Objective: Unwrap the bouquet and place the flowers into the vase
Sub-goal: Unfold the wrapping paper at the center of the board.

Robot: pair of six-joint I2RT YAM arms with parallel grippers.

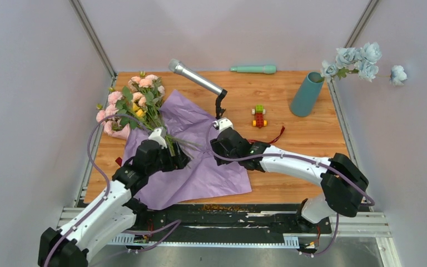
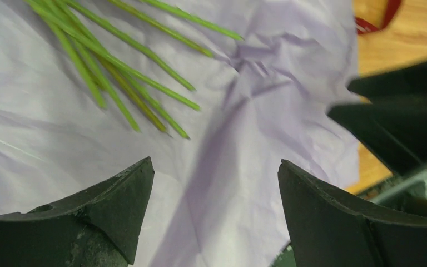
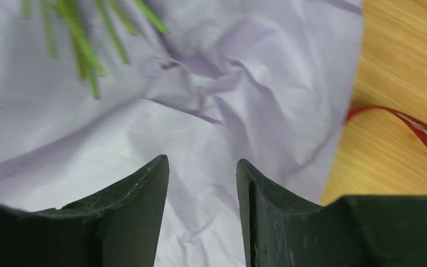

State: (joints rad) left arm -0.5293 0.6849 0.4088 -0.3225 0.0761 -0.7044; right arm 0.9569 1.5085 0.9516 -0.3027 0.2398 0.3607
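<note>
Top external view, left to right: what goes on my list?

— Item 1, the flowers [image 1: 136,103]: you have pink, peach, yellow and cream roses with green leaves, heads at the far left of the table [image 1: 289,183], thin green stems [image 2: 117,72] fanning loose onto the paper wrap [image 1: 200,167]. The wrap is a pink-lilac sheet, creased, spread flat beneath the stems.
Item 2, your left gripper [image 1: 178,157]: over the wrap beside the stem ends.
Item 3, your right gripper [image 1: 219,146]: near the sheet's right side, close to the left one.
Item 4, the microphone [image 1: 197,78] on its stand, with a mint-green rod [image 1: 253,69] at the far edge.
Item 5, a toy car [image 1: 259,117], and the dark red ribbon [image 1: 275,136] loose on the wood, just beside the wrap.
Item 6, the vase [image 1: 307,94]: teal-blue, tapered, far right. Pale blue roses are in it. Their blooms [image 1: 358,58] rise from its mouth.

— And the wrist views?

— Left wrist: your fingers are spread wide with nothing between them, only paper below. Right wrist: a narrower gap, likewise released, gripping nothing, with the sheet's edge and the ribbon to the right.
</note>
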